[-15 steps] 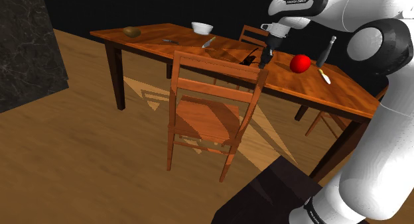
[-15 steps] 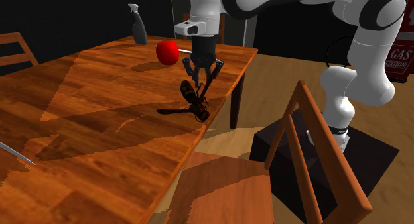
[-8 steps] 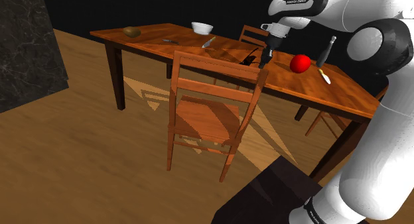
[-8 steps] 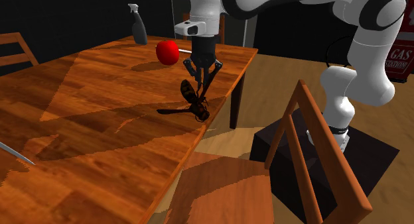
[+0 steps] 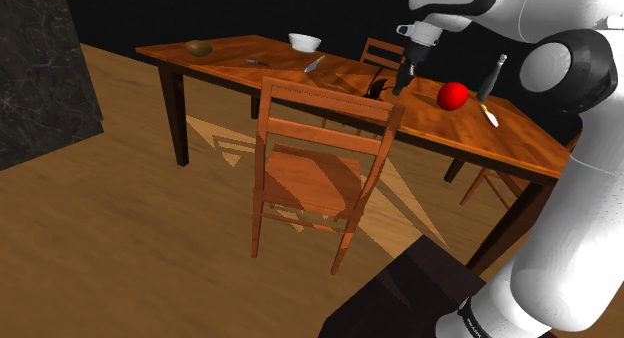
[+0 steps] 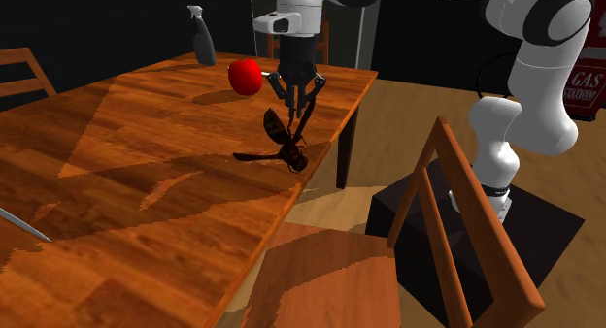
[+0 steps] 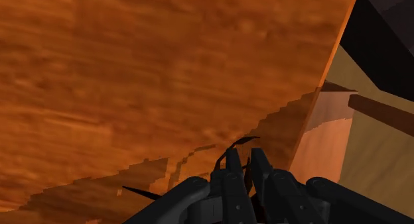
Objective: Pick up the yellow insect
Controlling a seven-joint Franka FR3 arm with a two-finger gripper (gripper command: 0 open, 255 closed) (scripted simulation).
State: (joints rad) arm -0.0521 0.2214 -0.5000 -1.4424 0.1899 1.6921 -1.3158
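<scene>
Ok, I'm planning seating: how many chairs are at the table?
3: a near chair, a far chair behind the table, and an end chair by the table's right end in the shoulder view. Others may be hidden.

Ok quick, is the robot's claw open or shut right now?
black two-finger gripper: shut on the dark, orange-striped winged insect.

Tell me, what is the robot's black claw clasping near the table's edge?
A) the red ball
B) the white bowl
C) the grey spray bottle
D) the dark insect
D: in the second exterior view the gripper is shut on the top of the dark insect, which hangs below it, while the red ball sits apart on the table.
</scene>
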